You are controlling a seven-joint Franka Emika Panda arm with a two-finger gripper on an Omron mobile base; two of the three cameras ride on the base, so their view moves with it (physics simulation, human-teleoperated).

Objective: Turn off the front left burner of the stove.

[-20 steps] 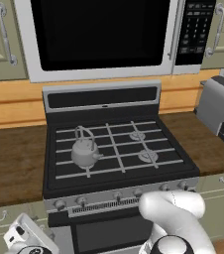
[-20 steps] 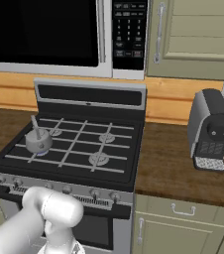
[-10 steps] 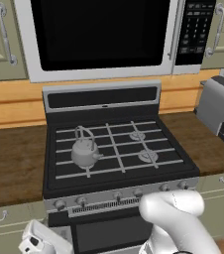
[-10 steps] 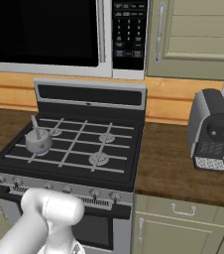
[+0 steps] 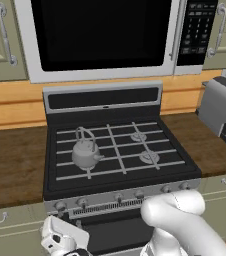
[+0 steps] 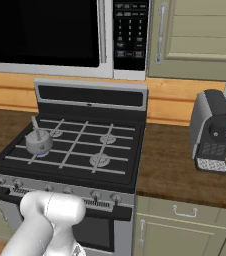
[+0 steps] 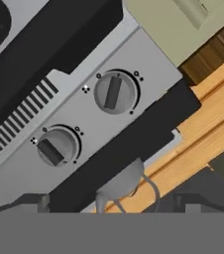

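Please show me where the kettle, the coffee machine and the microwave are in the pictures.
kettle point(image 5: 85, 153), left base view, on its round grey body.
coffee machine point(image 6: 214, 131), right base view, on its dark front.
microwave point(image 5: 102, 34), left base view, on its black door.

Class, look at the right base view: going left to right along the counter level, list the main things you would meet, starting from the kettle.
Kettle → the near round burner cap on the stove → bare wooden counter → grey coffee machine.

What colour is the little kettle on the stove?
Grey. The kettle shows best in the left base view.
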